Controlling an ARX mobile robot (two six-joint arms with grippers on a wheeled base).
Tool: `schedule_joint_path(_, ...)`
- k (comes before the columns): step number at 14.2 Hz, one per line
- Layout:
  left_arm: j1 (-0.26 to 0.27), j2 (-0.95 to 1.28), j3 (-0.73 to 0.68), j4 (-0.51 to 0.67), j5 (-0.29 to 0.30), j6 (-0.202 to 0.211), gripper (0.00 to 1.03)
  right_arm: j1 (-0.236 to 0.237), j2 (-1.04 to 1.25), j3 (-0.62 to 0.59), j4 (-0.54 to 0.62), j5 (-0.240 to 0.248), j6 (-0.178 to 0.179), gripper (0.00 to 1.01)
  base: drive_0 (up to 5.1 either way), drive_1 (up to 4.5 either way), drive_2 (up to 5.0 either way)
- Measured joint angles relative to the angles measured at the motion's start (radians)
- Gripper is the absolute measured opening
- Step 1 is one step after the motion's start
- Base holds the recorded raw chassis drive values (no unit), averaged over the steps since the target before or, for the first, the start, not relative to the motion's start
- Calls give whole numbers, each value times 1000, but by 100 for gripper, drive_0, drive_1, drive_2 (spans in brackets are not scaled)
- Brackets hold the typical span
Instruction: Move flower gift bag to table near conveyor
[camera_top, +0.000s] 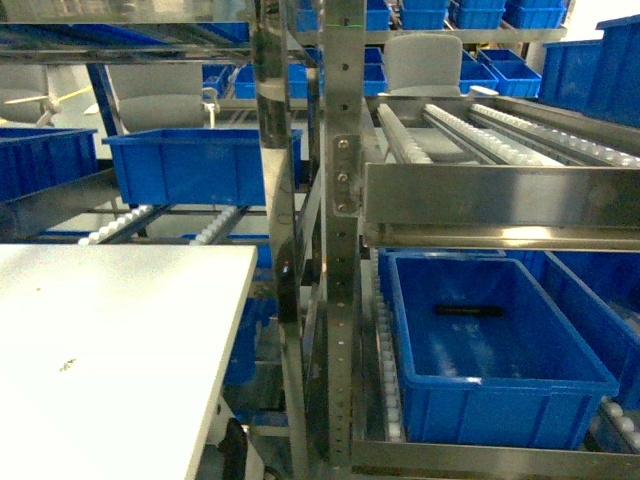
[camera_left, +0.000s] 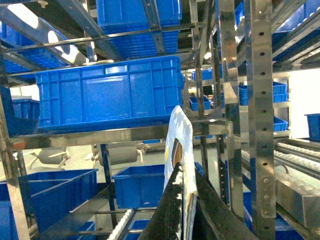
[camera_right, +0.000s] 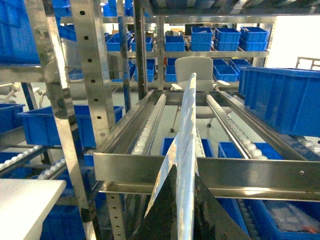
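Note:
The flower gift bag (camera_left: 181, 130) stands edge-on in the left wrist view, a thin white and blue panel with an oval handle hole. My left gripper (camera_left: 186, 170) is shut on its lower part. In the right wrist view a thin glossy panel of the gift bag (camera_right: 187, 120) rises between the dark fingers of my right gripper (camera_right: 184, 171), which is shut on it. The white table (camera_top: 110, 340) lies at the lower left of the head view, and its corner (camera_right: 25, 200) also shows in the right wrist view. The conveyor (camera_top: 470, 135) with white rollers is at the upper right. Neither gripper shows in the head view.
A perforated steel rack post (camera_top: 340, 250) stands between table and conveyor. An open blue bin (camera_top: 490, 350) sits on the lower roller level under the conveyor. More blue bins (camera_top: 200, 165) fill shelves behind the table. A steel crossbar (camera_right: 210, 172) fronts the conveyor.

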Motion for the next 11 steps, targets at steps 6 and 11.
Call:
schedule_joint_path(6,0,0,0,-3,0,0,2,0,0,0,-2,0,0,3,-464,117,380)
schedule_joint_path(11,0,0,0,-5,0,0,2,0,0,0,-2,0,0,3,-468,88,383)
